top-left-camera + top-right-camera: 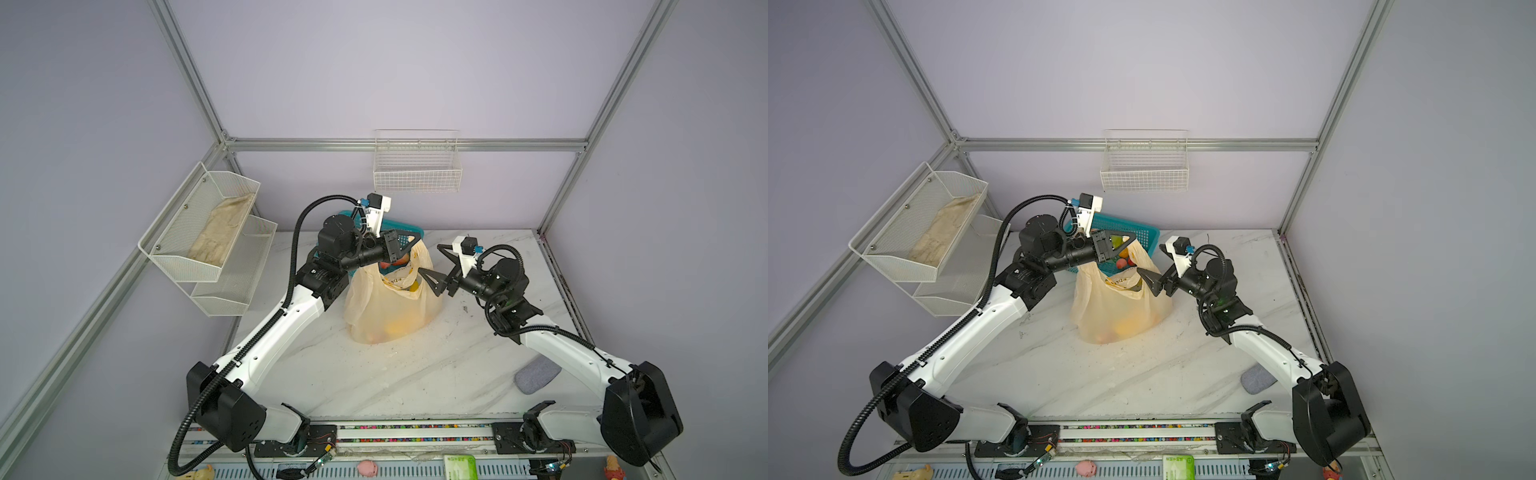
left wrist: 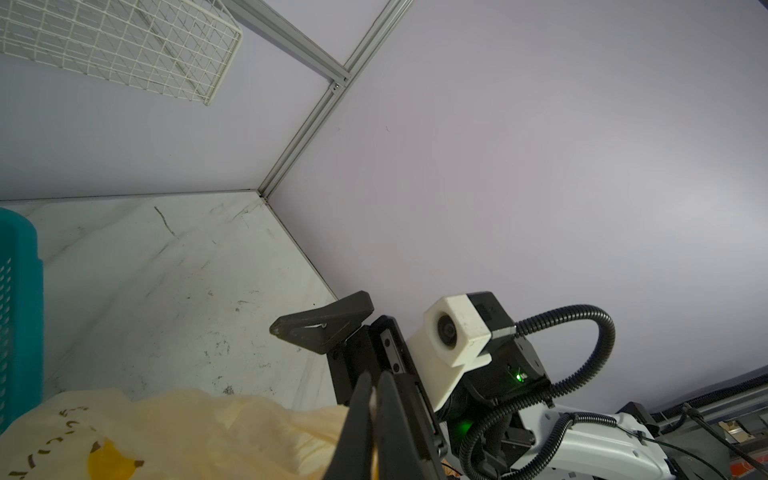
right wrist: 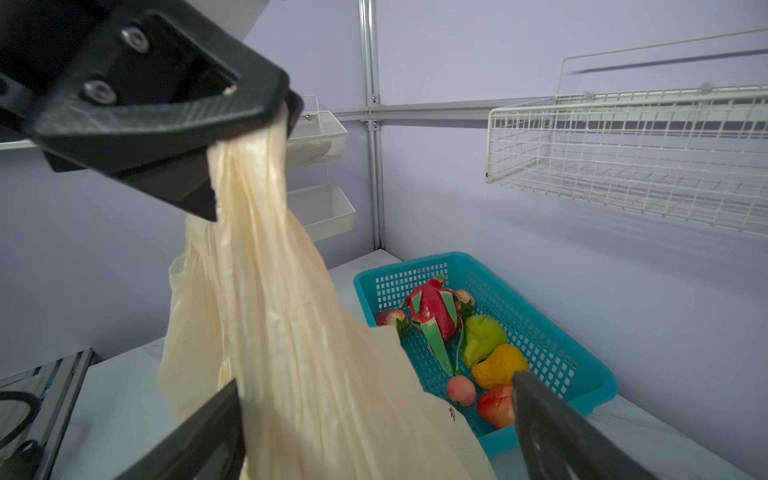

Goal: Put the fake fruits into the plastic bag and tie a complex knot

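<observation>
The plastic bag (image 1: 386, 307) stands on the marble bench (image 1: 415, 374) near the middle, just in front of the teal basket (image 1: 1142, 235), and is drawn up to a peak on its far side. The left jaws are pressed together on a gathered handle strip of the bag; in the right wrist view the pale film (image 3: 291, 332) hangs in tight pleats from their tips and fans out downward. The right jaws are spread wide and pinch nothing; they sit at the bag's right side by its open mouth, and in the right wrist view the film falls between the two black fingers (image 3: 552, 424). Yellow and orange shapes (image 1: 395, 324) show through the lower part of the bag in both top views. More fake fruits lie in the basket: a red-pink dragon fruit (image 3: 432, 307), a green pear (image 3: 482, 338), an orange pear (image 3: 498, 365), a small peach-coloured ball (image 3: 461, 390) and a red piece (image 3: 496, 405) partly hidden behind a finger. The bag's print, a yellow banana with dark lettering (image 2: 112, 457), shows in the left wrist view.
</observation>
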Robot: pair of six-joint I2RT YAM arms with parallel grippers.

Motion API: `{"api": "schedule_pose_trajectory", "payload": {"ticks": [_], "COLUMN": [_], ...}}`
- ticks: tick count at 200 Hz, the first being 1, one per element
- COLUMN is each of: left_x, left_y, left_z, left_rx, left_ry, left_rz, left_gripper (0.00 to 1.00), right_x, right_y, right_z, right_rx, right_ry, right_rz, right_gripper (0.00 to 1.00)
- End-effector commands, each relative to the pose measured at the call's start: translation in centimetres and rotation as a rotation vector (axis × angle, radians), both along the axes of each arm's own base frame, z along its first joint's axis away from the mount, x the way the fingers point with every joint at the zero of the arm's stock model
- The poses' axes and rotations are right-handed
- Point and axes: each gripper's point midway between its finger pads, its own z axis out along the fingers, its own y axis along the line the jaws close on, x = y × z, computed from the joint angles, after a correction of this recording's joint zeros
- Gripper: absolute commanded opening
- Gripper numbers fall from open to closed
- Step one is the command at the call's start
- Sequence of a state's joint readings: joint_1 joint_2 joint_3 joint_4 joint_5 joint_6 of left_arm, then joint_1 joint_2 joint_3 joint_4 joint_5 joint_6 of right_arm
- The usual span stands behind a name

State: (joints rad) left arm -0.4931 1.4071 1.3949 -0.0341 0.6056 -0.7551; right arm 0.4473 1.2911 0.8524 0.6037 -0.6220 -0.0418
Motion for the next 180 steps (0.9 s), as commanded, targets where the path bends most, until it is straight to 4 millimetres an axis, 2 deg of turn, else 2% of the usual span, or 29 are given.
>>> {"api": "schedule_pose_trajectory", "payload": {"ticks": [1, 21, 40, 44, 84, 88, 90, 96, 113, 146, 164, 180], "left_x": [-0.7, -0.9, -1.1, -1.1, -1.2, -1.3, -0.5, -0.3, -0.2, 0.1, 0.2, 0.3], "left_y": [0.2, 0.1, 0.0, 0.0, 0.0, 0.0, -0.4, -0.5, -0.6, -0.8, -0.8, -0.8], "left_z": [2.1, 2.2, 2.5, 2.5, 2.7, 2.8, 1.7, 1.3, 1.4, 1.3, 1.4, 1.5], "left_rx": [-0.009, -0.009, -0.013, -0.013, -0.015, -0.016, -0.005, 0.000, 0.001, 0.005, 0.005, 0.006], "left_ry": [-0.077, -0.075, -0.079, -0.079, -0.081, -0.083, -0.060, -0.050, -0.048, -0.040, -0.041, -0.043], "left_rz": [-0.034, -0.050, -0.063, -0.063, -0.066, -0.066, -0.067, -0.067, -0.071, -0.074, -0.071, -0.070], "left_gripper": [0.00, 0.00, 0.00, 0.00, 0.00, 0.00, 0.00, 0.00, 0.00, 0.00, 0.00, 0.00], "right_x": [-3.2, -2.5, -1.8, -1.3, 0.7, 0.8, 0.9, 1.0, 1.0, 1.2, 1.3, 1.4], "right_y": [0.0, 0.1, 0.6, 0.9, 2.4, 2.5, 2.5, 2.7, 3.2, 5.2, 5.9, 6.1], "right_z": [1.3, 1.0, 0.8, 0.2, -1.1, -1.2, -1.2, -1.3, -1.3, -2.5, -3.3, -3.8], "right_rx": [-0.051, -0.117, -0.152, -0.157, -0.162, -0.157, -0.155, -0.144, -0.106, -0.099, -0.103, -0.103], "right_ry": [-0.042, -0.047, -0.047, -0.031, 0.010, 0.008, 0.006, -0.003, -0.008, 0.014, 0.032, 0.041], "right_rz": [0.243, 0.281, 0.319, 0.332, 0.418, 0.421, 0.422, 0.429, 0.453, 0.503, 0.522, 0.527], "right_gripper": [0.97, 0.94, 0.85, 0.83, 0.60, 0.60, 0.59, 0.58, 0.56, 0.55, 0.51, 0.44]}}
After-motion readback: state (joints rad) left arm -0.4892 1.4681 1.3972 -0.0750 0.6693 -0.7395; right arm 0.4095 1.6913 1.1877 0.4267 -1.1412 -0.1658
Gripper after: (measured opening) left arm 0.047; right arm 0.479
